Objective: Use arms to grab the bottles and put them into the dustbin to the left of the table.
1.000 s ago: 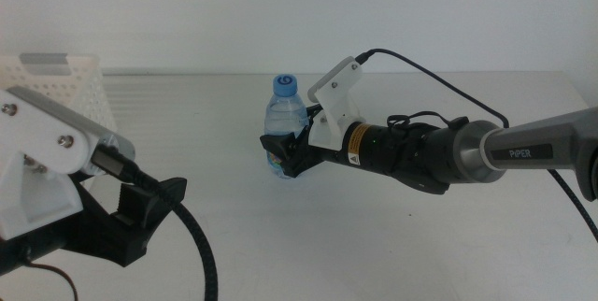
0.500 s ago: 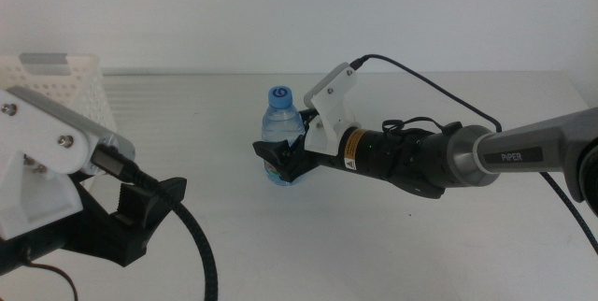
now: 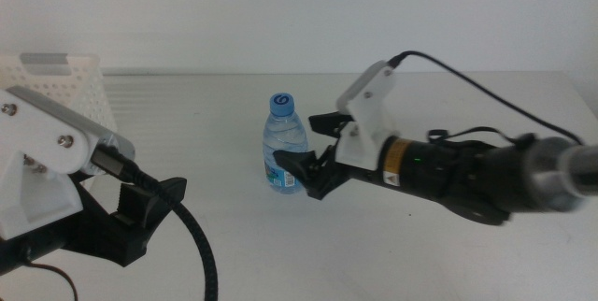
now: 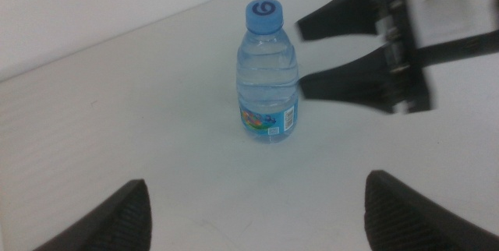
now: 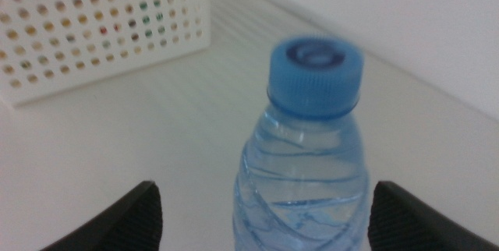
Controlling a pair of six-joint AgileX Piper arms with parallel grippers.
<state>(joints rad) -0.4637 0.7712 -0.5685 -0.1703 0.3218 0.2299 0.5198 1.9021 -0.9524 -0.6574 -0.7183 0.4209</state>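
With the right claw (image 3: 301, 143) spread wide just beside the upright water bottle (image 3: 285, 144) at mid desk (image 3: 234, 236), we are backing that claw away, while the left claw (image 3: 149, 209) waits spread near the dustbin (image 3: 56, 75).

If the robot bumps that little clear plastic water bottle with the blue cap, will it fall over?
Probably, if bumped up high: the clear plastic water bottle with the blue cap stands upright, tall and narrow on the white table. It looks full, so likely heavy enough to resist a gentle nudge. Its ribbed wall may dent when squeezed. The right gripper is open beside it; the left gripper waits farther off.
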